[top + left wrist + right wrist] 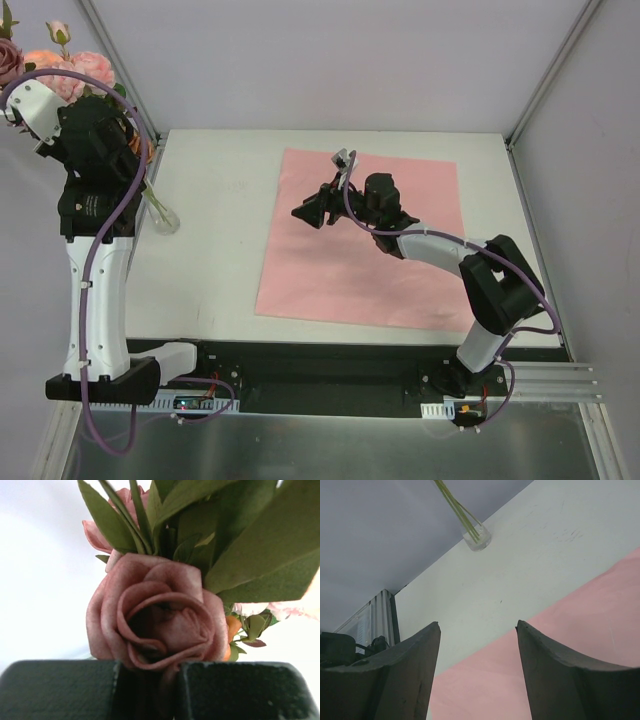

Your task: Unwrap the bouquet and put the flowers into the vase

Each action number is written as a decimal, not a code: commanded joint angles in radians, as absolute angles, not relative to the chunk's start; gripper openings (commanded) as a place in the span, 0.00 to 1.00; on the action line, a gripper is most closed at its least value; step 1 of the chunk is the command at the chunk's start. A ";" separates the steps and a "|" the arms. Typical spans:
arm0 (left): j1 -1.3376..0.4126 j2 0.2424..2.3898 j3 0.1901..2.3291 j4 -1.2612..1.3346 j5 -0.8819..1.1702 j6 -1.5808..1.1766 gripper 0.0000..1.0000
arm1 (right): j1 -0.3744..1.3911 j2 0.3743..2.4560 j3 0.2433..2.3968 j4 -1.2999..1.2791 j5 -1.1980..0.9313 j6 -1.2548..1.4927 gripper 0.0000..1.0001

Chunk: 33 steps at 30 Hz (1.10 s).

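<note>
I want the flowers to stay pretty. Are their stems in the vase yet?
In. The right wrist view shows the thin green stems reaching down inside the clear glass vase.

You see only part of the flowers from above, because the top left corner cuts them off. Your left arm covers part of the vase, and its clear glass is hard to make out. At the left wrist, the left pincer hides everything below the rose. At the right wrist, the top edge cuts the stems short.
</note>
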<state>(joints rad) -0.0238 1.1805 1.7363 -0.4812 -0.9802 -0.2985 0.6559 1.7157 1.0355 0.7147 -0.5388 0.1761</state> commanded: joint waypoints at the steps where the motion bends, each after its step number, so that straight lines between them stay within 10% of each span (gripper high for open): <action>1: -0.012 1.172 1.710 -0.480 -1.014 -0.321 0.00 | 0.650 1.717 1.061 0.779 -0.565 0.186 0.65; 33: 0.067 1.281 1.713 -0.477 -0.924 -0.305 0.00 | 0.649 1.740 1.077 0.770 -0.572 0.187 0.65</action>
<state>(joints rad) 0.0601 1.2583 1.6882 -0.4911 -0.9451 -0.3252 0.6540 1.7302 1.0359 0.7147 -0.5400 0.1802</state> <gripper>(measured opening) 0.030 0.654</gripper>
